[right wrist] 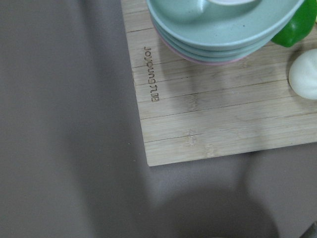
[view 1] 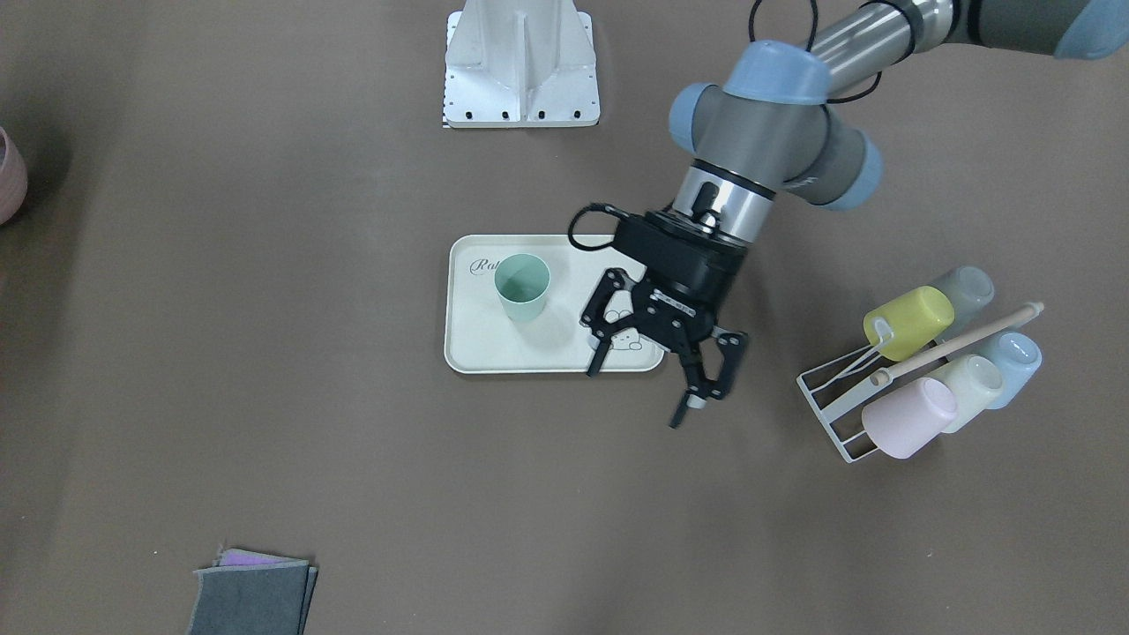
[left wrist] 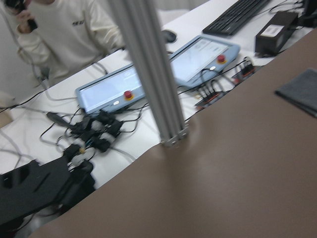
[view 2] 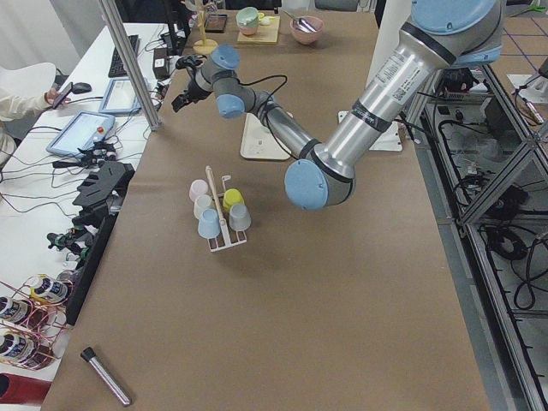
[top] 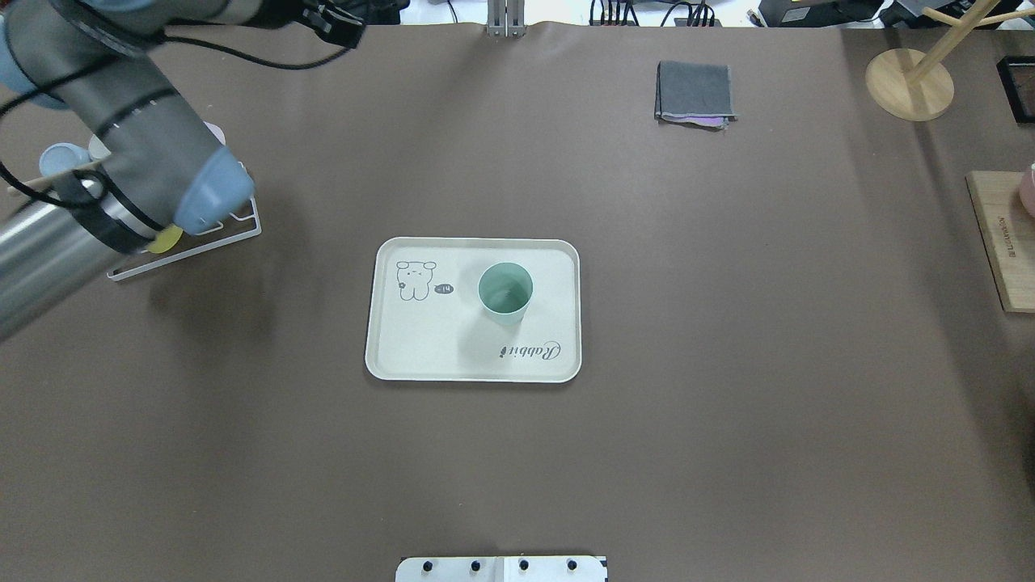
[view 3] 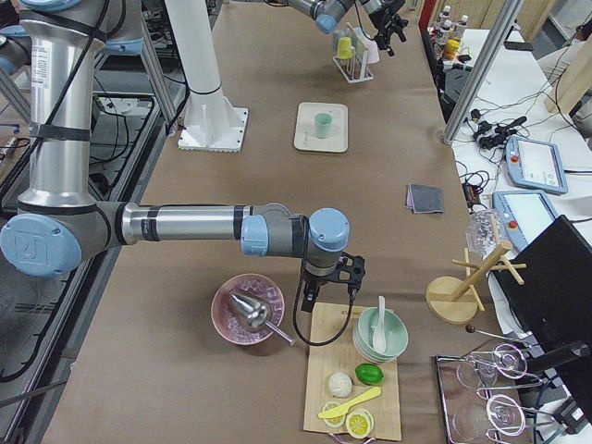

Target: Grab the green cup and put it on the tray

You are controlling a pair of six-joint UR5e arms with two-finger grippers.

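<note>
Find the small pale mint-green plastic cup (view 1: 522, 287) upright, mouth up, inside the rim of the cream rectangular rabbit-print tray (view 1: 481, 346), just right of centre from the robot's side; judge as seated flat and placed. Read the left gripper (view 1: 637, 395) as released: jaws spread wide, empty, high and well apart from the cup. For the right gripper (view 3: 326, 282), read open.

green cup (view 1: 522, 287): pale mint, plain | tray (view 1: 481, 342): cream, grey rabbit drawing and script | worktop (view 1: 265, 353): uniform brown | left hand (view 1: 635, 397): black | rack cups (view 1: 968, 384): yellow, pink, blue, cream, grey | folded cloth (view 1: 251, 600): dark grey over purple
</note>
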